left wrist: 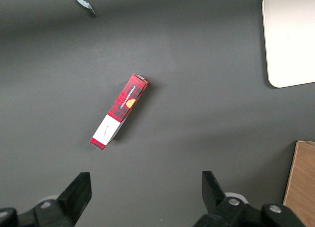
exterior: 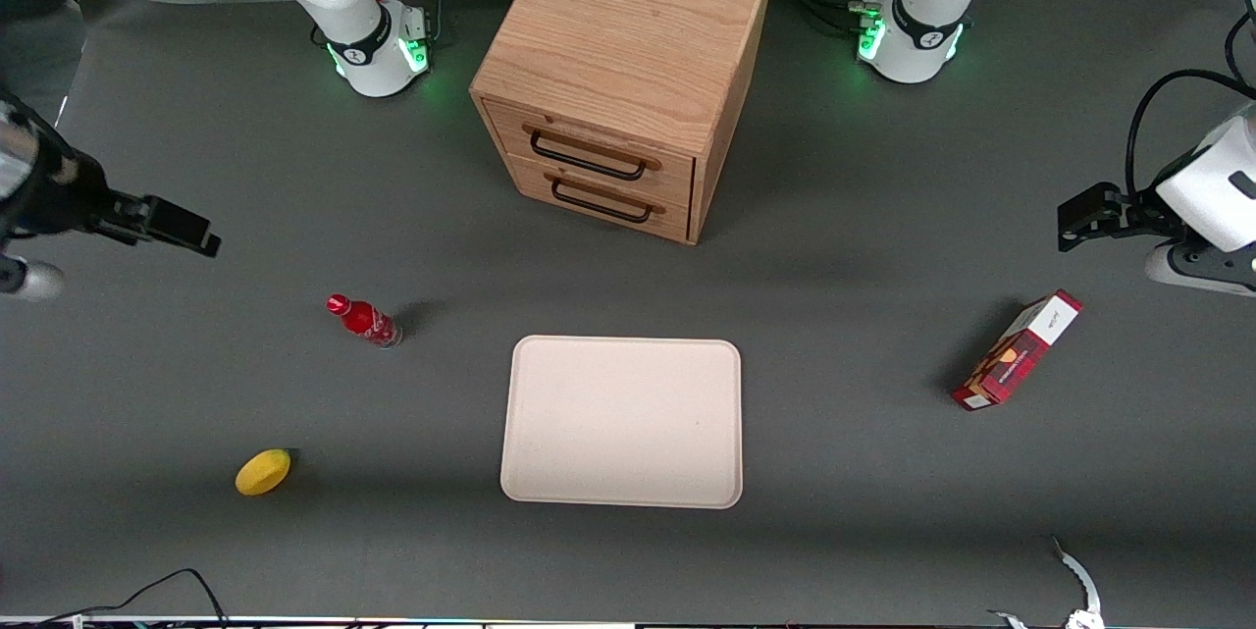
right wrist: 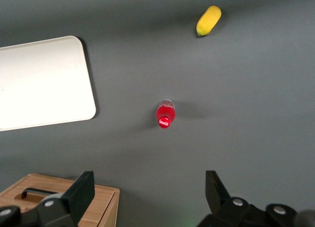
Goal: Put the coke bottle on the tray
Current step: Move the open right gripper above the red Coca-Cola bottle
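Centrally, the tray (exterior: pixel 622 421) lies flat on the desk (exterior: pixel 834 315), near the desk edge closest to the front camera and in front of the wooden two-drawer cabinet (exterior: pixel 620 70), whose drawers are shut. Beside the tray, toward the working arm's end of the desk, the coke bottle (exterior: pixel 364 320) stands upright on the desk surface, apart from the tray; the right wrist view shows its red cap (right wrist: pixel 164 121) from above. A yellow lemon (exterior: pixel 263 471) lies nearer to the front camera than the bottle. Toward the parked arm's end of the desk lies a red-and-white carton box (exterior: pixel 1018 350). The gripper (exterior: pixel 182 229) hangs above the working arm's end of the desk, well apart from the bottle, its fingers (right wrist: pixel 81 190) spread wide and holding nothing.
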